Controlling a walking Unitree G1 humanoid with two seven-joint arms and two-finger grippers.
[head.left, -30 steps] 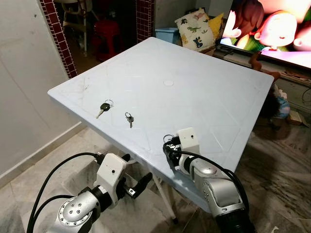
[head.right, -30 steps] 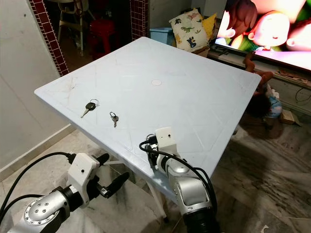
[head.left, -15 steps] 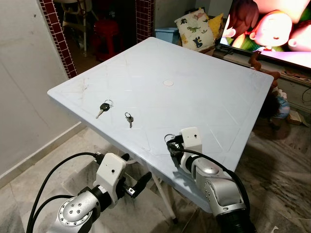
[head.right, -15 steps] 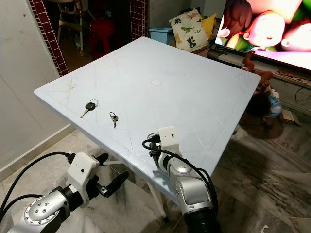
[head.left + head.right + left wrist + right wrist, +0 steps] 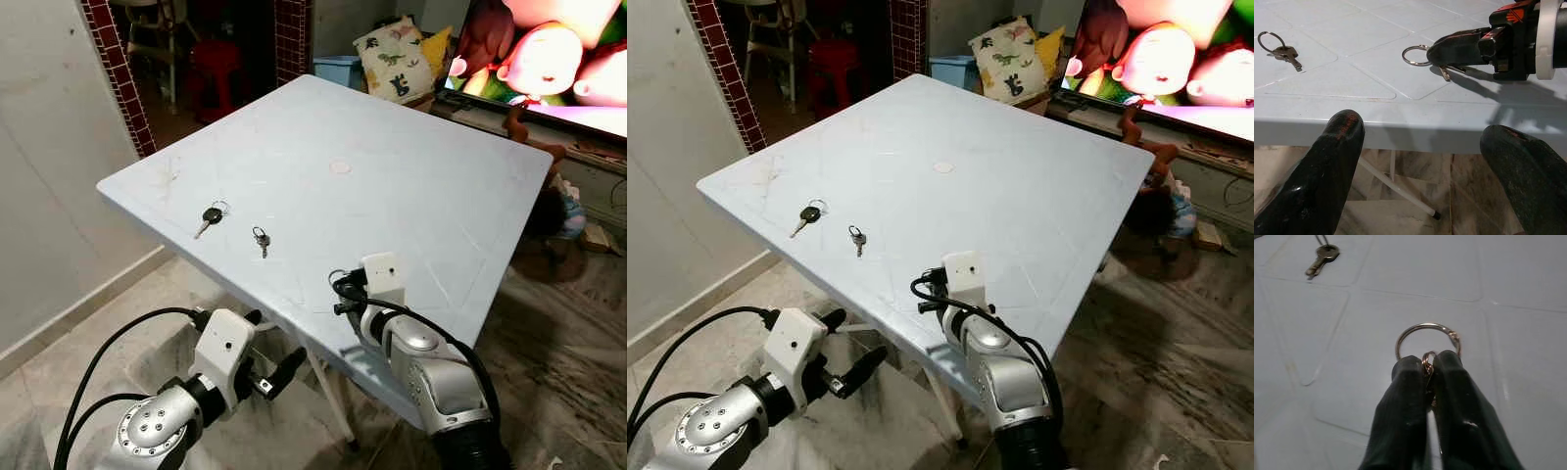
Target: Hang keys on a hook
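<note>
Near the front edge of the pale blue worktop [image 5: 421, 186], the right end effector [image 5: 1426, 369] has its fingers pressed together on a key ring [image 5: 1427, 340] — keys pinched between them, low over the surface. Two more keys lie loose further left: a black-headed key [image 5: 209, 218] and a small key [image 5: 261, 239]. In front of the worktop's edge, the left end effector [image 5: 1420, 161] hangs spread wide.

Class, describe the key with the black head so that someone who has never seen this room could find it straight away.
Start at the pale blue table and go to its near left edge, where two keys lie. The key with the black head is the one closer to the table's left corner; its neighbour, the small metal key, is all metal and sits nearer the right gripper.
</note>
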